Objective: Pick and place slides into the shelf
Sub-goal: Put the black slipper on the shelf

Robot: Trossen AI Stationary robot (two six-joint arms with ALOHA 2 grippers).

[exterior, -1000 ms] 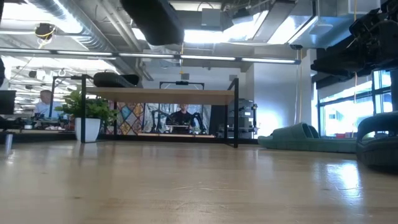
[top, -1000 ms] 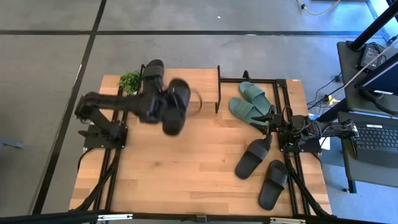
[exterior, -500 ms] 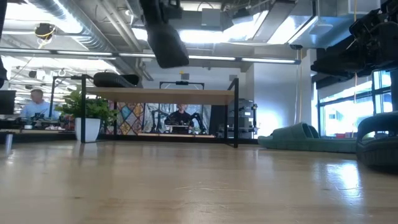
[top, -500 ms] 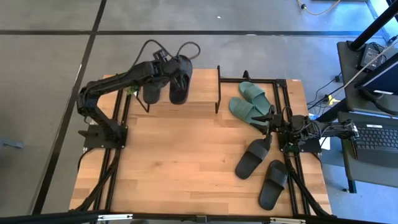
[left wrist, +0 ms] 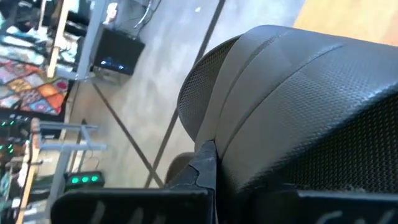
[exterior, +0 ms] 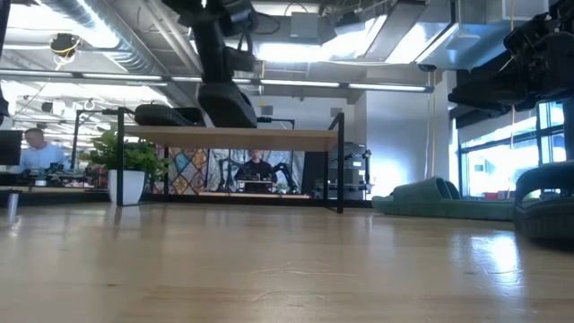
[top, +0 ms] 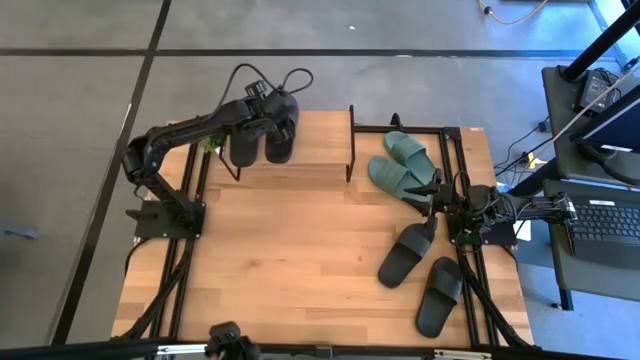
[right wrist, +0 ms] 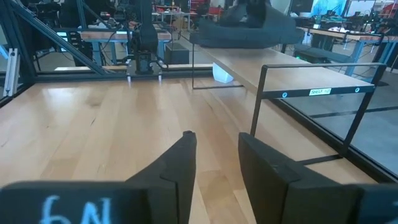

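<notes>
left pincer (top: pixel 272 118) hidden behind held slide (top: pixel 281 137)

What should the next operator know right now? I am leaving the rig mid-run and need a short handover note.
Left gripper: shut on a black slide, holding it at the shelf top, beside a black slide already there.
Right gripper: open, empty, waiting at the table's right edge.
Done: one black slide shelved.
Left: release this one; two teal slides and two black slides remain on the table.
</notes>
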